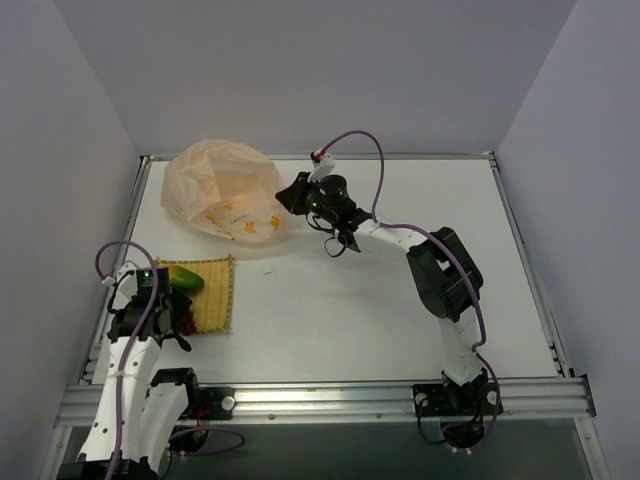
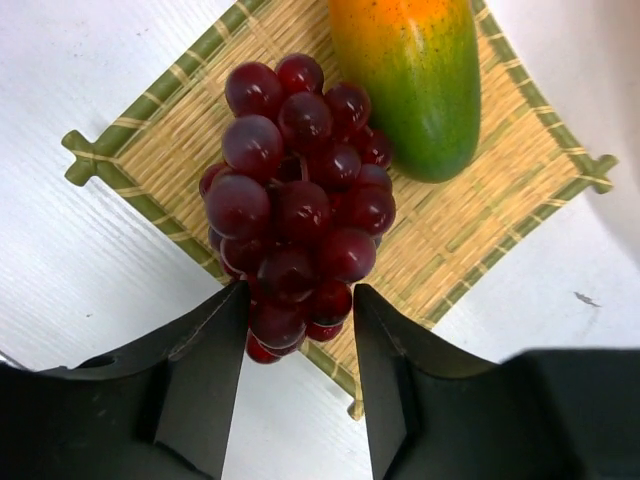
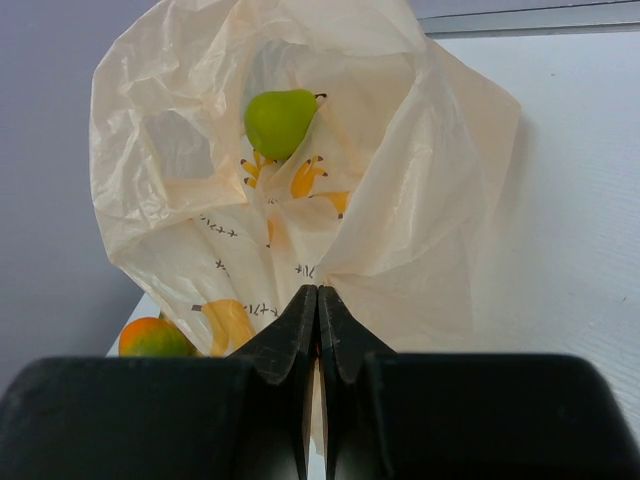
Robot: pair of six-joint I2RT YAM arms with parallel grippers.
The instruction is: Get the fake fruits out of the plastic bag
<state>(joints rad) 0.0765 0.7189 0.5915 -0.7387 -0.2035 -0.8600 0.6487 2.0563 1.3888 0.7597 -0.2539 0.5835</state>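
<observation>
A dark red grape bunch lies on a yellow woven mat, next to a green and orange fruit. My left gripper is open, its fingertips on either side of the bunch's lower end. The crinkly peach plastic bag stands at the back left. A yellow-green fruit sits inside it. My right gripper is shut on the bag's edge, holding its mouth up. From above, the left gripper is over the mat and the right gripper is at the bag's right side.
White walls close in the table on the left, back and right. A metal rail runs along the near edge by the arm bases. The right arm stretches across the table's middle right.
</observation>
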